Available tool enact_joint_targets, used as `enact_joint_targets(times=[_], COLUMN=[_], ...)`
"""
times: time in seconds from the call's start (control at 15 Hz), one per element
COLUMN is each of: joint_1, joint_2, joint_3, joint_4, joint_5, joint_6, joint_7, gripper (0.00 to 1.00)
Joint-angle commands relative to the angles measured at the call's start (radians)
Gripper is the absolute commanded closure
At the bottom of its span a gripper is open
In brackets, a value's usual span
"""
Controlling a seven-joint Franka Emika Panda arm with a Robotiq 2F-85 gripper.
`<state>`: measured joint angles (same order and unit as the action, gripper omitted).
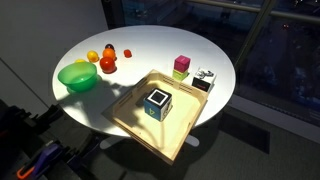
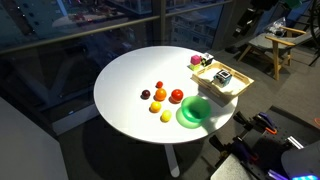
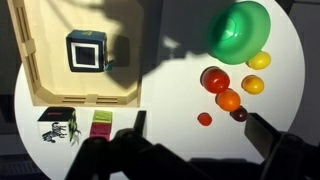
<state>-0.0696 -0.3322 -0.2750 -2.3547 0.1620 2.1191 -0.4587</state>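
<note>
In the wrist view my gripper [image 3: 200, 128] is open and empty, high above the round white table [image 3: 165, 75]. Just beneath it lie a small red fruit [image 3: 204, 118] and a dark one [image 3: 238, 114], beside an orange [image 3: 229, 99], a red tomato [image 3: 215, 79] and two yellow fruits [image 3: 256, 85]. A green bowl [image 3: 240, 28] lies beyond them. A wooden tray [image 3: 85, 98] holds a black, white and teal cube [image 3: 85, 50]. The gripper shows in only the second exterior view.
A pink and green block [image 3: 102, 128] and a black-and-white cube [image 3: 58, 126] stand beside the tray. In both exterior views the tray [image 1: 138, 125] [image 2: 240, 84] sits at the table's edge, and the bowl [image 1: 77, 76] [image 2: 194, 112] near the fruit [image 1: 107, 65] [image 2: 160, 93].
</note>
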Motion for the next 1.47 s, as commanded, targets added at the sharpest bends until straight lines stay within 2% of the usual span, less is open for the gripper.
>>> enact_joint_targets(times=[0.0, 0.4, 1.4], joint_1=[-0.037, -0.058, -0.091], joint_2=[0.010, 0.029, 0.086], joint_3=[0.033, 0.042, 0.019], joint_4=[0.011, 0.021, 0.081], joint_5=[-0.076, -0.145, -0.125], joint_6=[0.054, 0.081, 0.055], joint_7=[0.065, 0.132, 0.144], gripper=[0.00, 0.00, 0.00])
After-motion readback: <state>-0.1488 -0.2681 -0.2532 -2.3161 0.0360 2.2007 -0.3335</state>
